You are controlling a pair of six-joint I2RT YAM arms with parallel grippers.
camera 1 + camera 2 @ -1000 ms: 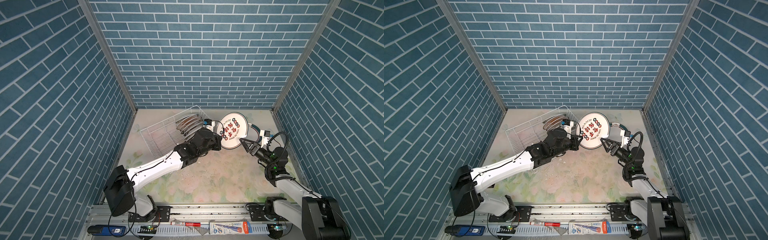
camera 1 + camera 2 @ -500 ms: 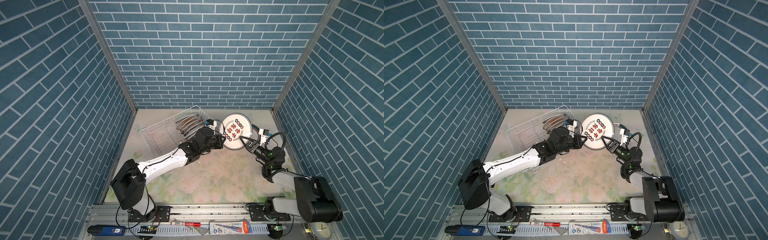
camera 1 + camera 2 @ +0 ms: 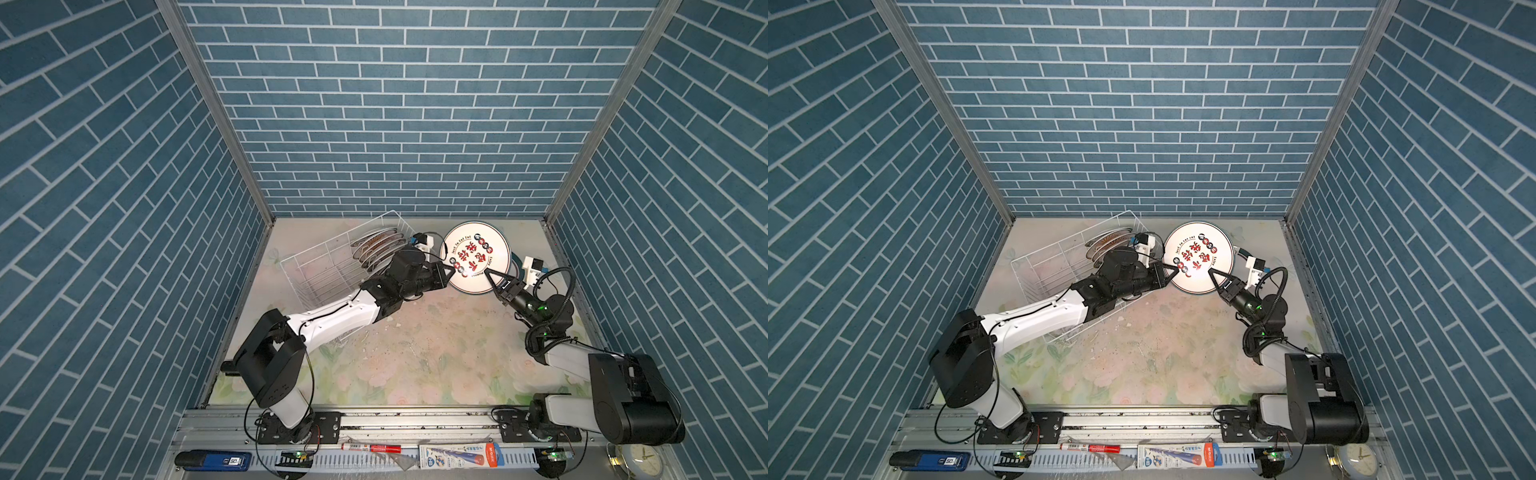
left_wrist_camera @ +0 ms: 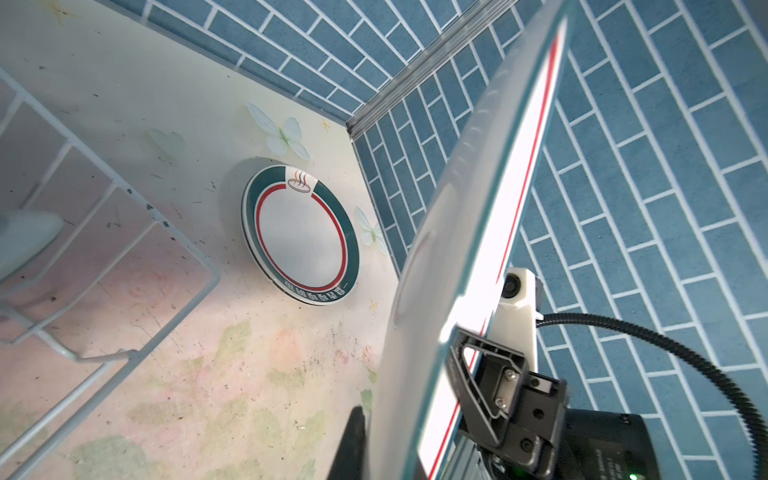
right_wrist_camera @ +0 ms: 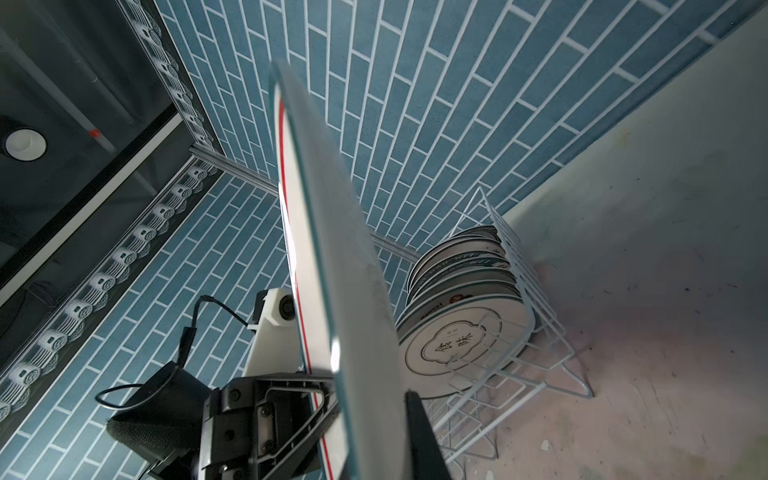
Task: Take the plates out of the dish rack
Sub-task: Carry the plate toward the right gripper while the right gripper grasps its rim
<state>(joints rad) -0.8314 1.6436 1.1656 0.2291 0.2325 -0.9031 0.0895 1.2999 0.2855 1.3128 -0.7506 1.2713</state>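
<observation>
The held plate (image 3: 475, 257) bears large red Chinese characters across its face. Small dark lettering arcs at 10 and 4 o'clock, too fine to read. The front racked plate (image 5: 453, 338) reads 食味 inside a cloud-shaped frame. A third plate (image 4: 301, 237), flat on the table (image 4: 166, 104), has a steaming-bowl sign on its green rim and illegible white characters opposite. At 7 o'clock, the blue device (image 3: 212, 460) shows 50.

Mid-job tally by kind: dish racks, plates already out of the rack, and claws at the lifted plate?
Dish rack: 1
Plates out of the rack: 2 (lifted plate, green-rimmed plate lying flat)
Claws at the lifted plate's rim: 2 (left claw, right claw)
Total: 5
</observation>
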